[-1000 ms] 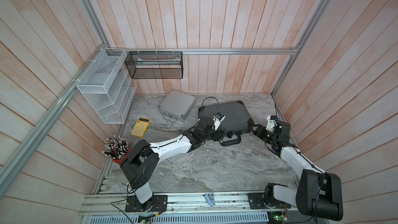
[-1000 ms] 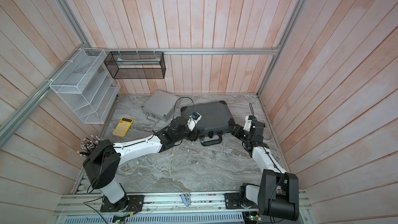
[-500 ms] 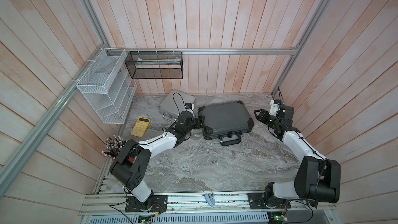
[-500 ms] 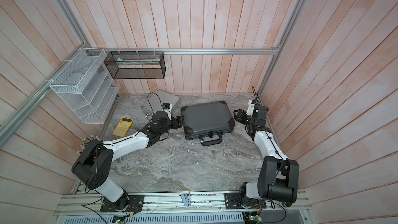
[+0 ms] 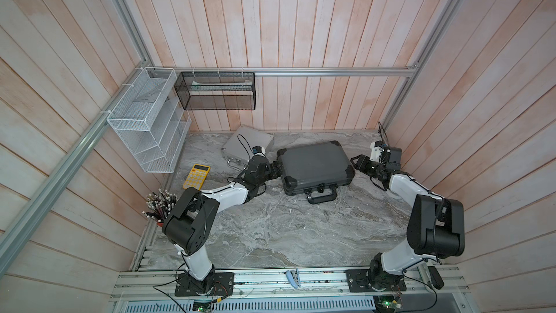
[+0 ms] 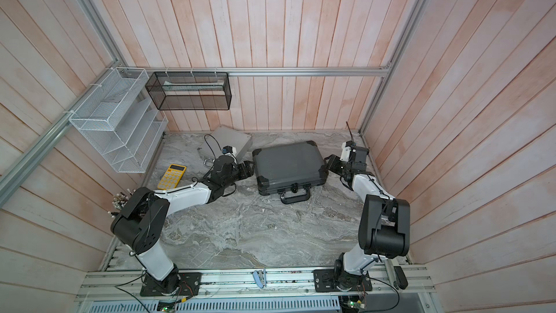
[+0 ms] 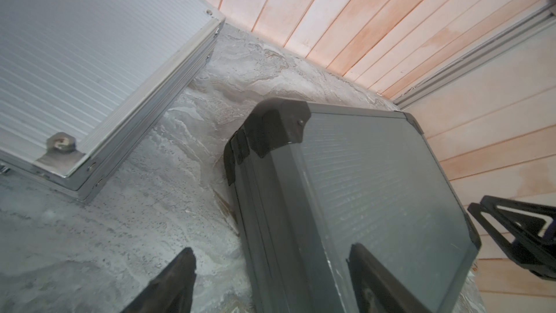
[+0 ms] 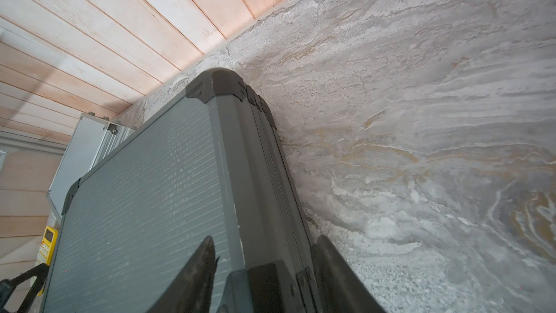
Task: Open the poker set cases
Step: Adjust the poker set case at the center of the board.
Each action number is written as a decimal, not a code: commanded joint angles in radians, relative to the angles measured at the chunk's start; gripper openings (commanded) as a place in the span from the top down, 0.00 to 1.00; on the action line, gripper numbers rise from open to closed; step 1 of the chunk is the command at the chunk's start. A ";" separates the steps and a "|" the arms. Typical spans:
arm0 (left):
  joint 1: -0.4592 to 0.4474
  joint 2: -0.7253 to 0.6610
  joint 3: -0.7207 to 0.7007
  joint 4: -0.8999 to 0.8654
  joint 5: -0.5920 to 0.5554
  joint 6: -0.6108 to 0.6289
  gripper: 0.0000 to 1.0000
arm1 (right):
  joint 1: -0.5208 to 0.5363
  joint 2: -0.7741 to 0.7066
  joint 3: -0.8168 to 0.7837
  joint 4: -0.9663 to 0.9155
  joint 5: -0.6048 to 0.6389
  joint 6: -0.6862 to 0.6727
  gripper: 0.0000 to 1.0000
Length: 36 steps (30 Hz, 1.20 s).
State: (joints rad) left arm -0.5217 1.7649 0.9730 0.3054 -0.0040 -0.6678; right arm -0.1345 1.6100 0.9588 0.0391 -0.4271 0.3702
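Dark-grey black-cornered case [image 5: 314,167] shut, flat; left tool [image 7: 270,254] wide astride edge; right tool [image 8: 266,239] grip unclear.

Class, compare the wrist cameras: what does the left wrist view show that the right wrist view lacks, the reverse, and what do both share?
Only left wrist: the hexagonal metal stud on a corner of the small silver ribbed aluminium case. Only right wrist: the yellow calculator. Both: the large dark-grey black-cornered case, part of the silver case, the marbled grey tabletop, the wood-plank wall.
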 commanded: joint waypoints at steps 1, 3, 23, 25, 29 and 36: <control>0.008 0.044 0.040 0.030 0.026 -0.039 0.18 | -0.004 0.033 0.016 0.013 -0.036 -0.025 0.46; 0.008 0.070 0.060 0.026 0.041 -0.039 0.18 | -0.005 0.041 -0.002 0.032 -0.050 -0.022 0.46; -0.001 0.301 0.233 0.006 0.205 0.014 0.19 | -0.002 0.023 -0.203 0.155 -0.022 0.057 0.52; -0.008 0.321 0.262 -0.015 0.208 0.030 0.19 | -0.003 0.015 -0.220 0.164 -0.010 0.073 0.52; -0.023 0.367 0.317 -0.020 0.223 0.054 0.19 | -0.006 -0.005 -0.231 0.155 -0.003 0.081 0.52; -0.038 0.464 0.457 -0.052 0.261 0.077 0.20 | -0.016 -0.039 -0.234 0.147 0.020 0.112 0.51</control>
State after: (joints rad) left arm -0.5163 2.1666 1.3975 0.3290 0.1833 -0.6571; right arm -0.1474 1.5738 0.7513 0.2825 -0.4465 0.4717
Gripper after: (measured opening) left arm 0.804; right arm 0.489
